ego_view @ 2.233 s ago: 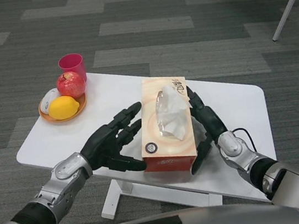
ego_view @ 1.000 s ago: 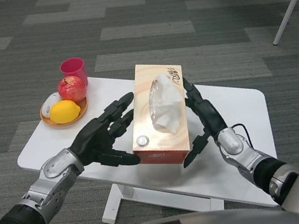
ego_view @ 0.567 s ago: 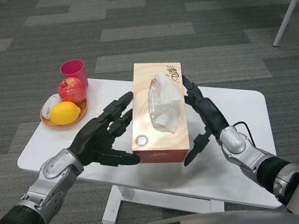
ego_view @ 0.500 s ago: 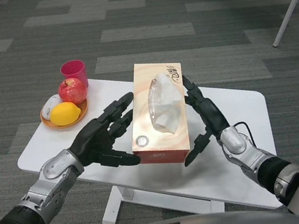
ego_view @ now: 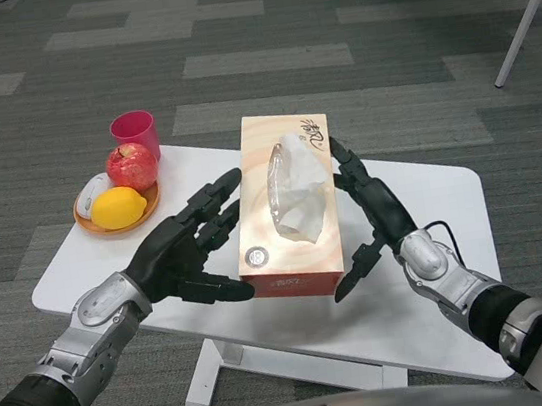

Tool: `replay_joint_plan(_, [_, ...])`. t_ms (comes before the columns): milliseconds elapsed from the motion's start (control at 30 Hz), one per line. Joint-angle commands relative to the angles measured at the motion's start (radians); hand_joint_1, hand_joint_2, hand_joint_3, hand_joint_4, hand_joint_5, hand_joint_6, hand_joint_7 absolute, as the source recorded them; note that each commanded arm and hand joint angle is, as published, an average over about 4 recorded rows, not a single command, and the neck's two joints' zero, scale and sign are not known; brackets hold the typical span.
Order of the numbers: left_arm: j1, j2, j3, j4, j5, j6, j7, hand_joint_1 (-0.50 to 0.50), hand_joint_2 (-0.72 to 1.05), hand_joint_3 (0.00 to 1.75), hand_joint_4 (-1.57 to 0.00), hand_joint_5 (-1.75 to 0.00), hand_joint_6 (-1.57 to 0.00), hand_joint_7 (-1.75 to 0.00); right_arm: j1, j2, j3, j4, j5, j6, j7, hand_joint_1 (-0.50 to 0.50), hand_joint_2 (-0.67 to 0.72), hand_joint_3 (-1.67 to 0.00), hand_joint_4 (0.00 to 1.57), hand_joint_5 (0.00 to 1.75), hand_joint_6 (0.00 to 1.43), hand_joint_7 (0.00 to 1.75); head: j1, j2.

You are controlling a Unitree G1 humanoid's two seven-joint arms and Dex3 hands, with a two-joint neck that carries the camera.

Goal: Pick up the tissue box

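Observation:
The tissue box (ego_view: 287,211) is a long peach-coloured carton with a white tissue sticking out of its top. It hangs a little above the white table (ego_view: 431,191), clamped between my two hands. My left hand (ego_view: 189,252) presses against the box's left side with only the tips of its fingers and thumb. On the opposite side my right hand (ego_view: 375,214) presses against the box, its thumb reaching under the near corner. The near end of the box faces me.
At the table's far left an orange plate (ego_view: 116,213) carries a red apple (ego_view: 132,166), a lemon (ego_view: 117,206) and a small white object. A pink cup (ego_view: 134,131) stands behind it. White furniture legs (ego_view: 525,11) stand on the carpet at the top right.
The box has been lifted off the table between both hands since the earliest frame. Over the last half second it has barely moved.

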Motion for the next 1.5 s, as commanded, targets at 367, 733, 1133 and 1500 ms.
replay_joint_plan(367, [-0.014,-0.016,-0.003,-0.029,0.002,0.002,-0.010,0.50,0.78,0.00,0.00,-0.10,0.00,0.00,-0.009,0.010,0.008,-0.039,-0.008,-0.024,0.015,-0.33,-0.22,-0.16,0.19,0.87,0.00,0.07,0.002,0.000])
replay_joint_plan(733, [-0.014,-0.016,-0.001,-0.030,0.002,0.002,-0.009,0.50,0.78,0.00,0.00,-0.10,0.00,0.00,-0.007,0.008,0.008,-0.049,-0.006,-0.024,0.013,-0.38,-0.29,-0.16,0.19,0.87,0.00,0.07,0.001,0.001])
replay_joint_plan(1133, [-0.010,-0.010,0.007,-0.062,0.002,0.005,-0.007,0.50,0.78,0.00,0.00,-0.15,0.00,0.00,-0.003,-0.007,0.006,-0.088,-0.006,-0.024,0.003,-0.38,-0.29,-0.16,0.16,0.87,0.00,0.07,0.003,0.003])
replay_joint_plan(1500, [-0.005,-0.008,0.014,-0.075,0.004,0.005,-0.006,0.50,0.78,0.00,0.00,-0.10,0.00,0.00,0.002,-0.013,0.006,-0.107,-0.006,-0.024,-0.004,-0.38,-0.29,-0.16,0.14,0.87,0.00,0.07,0.005,0.007])
